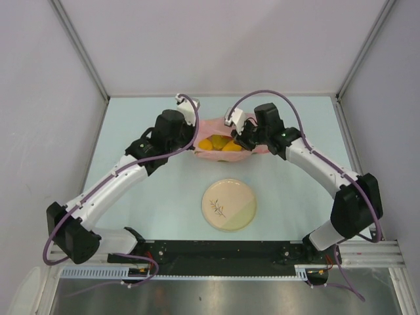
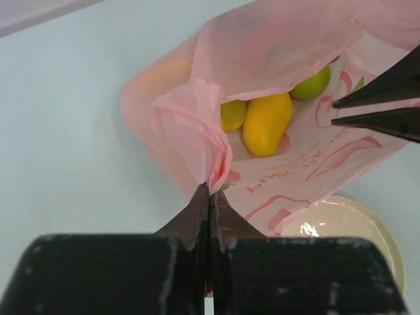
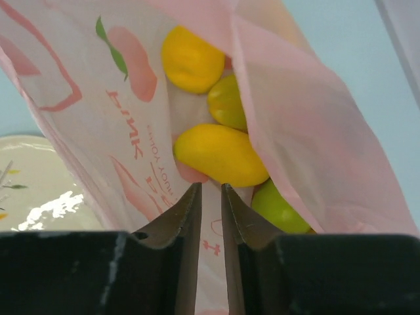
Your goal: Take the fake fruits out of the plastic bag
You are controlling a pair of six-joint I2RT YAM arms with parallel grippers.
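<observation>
On my feed I count one pale blue table (image 1: 131, 170), and it carries everything else. Two arms reach in from the near edge and meet at the far middle of the table. There lies one plastic bag (image 1: 211, 126), pink and crinkly with red print, its mouth spread between the two wrists.

My left gripper (image 2: 209, 190) is clamped tight on a gathered fold of the bag's rim, with the film bunched right at the fingertips. My right gripper (image 3: 210, 190) sits at the mouth of the bag with only a narrow slit between its fingers. Pink film shows through that slit, but I cannot tell whether it is pinched or merely lies behind.

One round cream plate (image 1: 239, 213) with a sprig drawing sits nearer the arm bases. It lies apart from the bag in the overhead view, and nothing is on it.

The fake fruits are all inside the bag, and I count four in the right wrist view. There is one yellow mango (image 3: 220, 154) just ahead of the right fingertips and one yellow lemon (image 3: 190, 59) deeper in. Between those two lies one yellow-green piece (image 3: 226, 102), and one green pear (image 3: 279, 207) sits at the right, partly under the top sheet. They lie touching in a cluster.
</observation>
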